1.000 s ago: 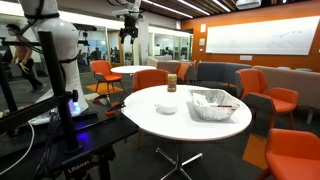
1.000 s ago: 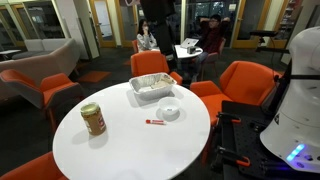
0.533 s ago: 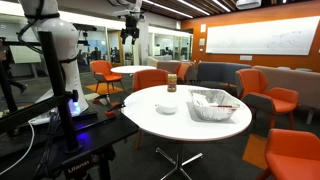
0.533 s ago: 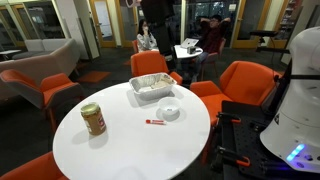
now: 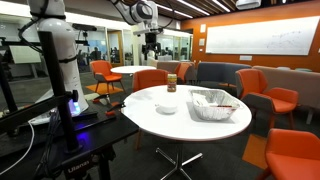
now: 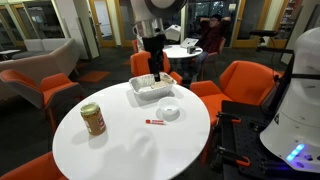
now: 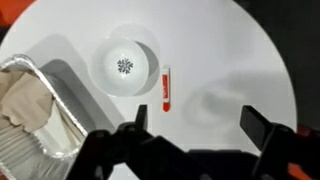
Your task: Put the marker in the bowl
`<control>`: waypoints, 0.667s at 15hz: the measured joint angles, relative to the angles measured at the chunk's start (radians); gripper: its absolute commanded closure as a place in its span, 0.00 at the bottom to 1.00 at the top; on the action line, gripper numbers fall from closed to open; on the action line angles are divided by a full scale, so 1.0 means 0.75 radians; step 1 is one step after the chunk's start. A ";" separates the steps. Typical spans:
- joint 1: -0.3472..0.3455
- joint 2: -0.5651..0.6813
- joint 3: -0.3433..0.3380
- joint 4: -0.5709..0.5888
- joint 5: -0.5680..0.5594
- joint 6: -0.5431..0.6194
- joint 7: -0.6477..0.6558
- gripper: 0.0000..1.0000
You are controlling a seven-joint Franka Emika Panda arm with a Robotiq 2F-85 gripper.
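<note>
Wrist view, Sam: what's under the gripper (image 7: 200, 115)?

Sam: White round table (image 7: 235, 45). The bowl (image 7: 125, 67) sits up top, plain white with a dark speckled spot at its centre. The marker (image 7: 165, 88) lies flat on the table at the bowl's 3 o'clock, just beside the rim and outside it. Red barrel, long axis running 12 to 6.

Ana: Jaws?

Sam: Wide apart, nothing between them. Both dark fingers (image 7: 262, 128) poke in from the bottom edge, and the marker lies at 11 o'clock from the gap.

Ana: Anything else nearby?

Sam: The foil tray (image 7: 30, 120) at 8 o'clock from the bowl, silvery, with crumpled pale stuff inside. It's close to the bowl but not touching.

Ana: Exterior views?

Sam: In an exterior view the gripper (image 6: 155, 75) hangs well above the table (image 6: 110, 155), lined up in front of the foil tray (image 6: 152, 88). The bowl (image 6: 170, 112) is at 5 o'clock from the tray, and the marker (image 6: 155, 122) is at the bowl's 7 o'clock. A brown jar (image 6: 93, 119) stands at 9 o'clock from the marker, well apart. Orange chairs (image 6: 245, 80) ring the table.

Ana: Other angle?

Sam: The gripper (image 5: 152, 45) is high over the far side, with the bowl (image 5: 167, 106) between the jar (image 5: 171, 82) and the near edge. The marker is too small to pick out there.
</note>
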 measured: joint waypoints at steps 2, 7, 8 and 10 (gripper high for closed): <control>-0.031 0.137 -0.028 0.001 -0.003 0.194 -0.052 0.00; -0.074 0.464 -0.039 0.088 -0.001 0.400 -0.189 0.00; -0.080 0.516 -0.036 0.117 -0.001 0.405 -0.205 0.00; -0.084 0.609 -0.031 0.174 -0.003 0.406 -0.229 0.00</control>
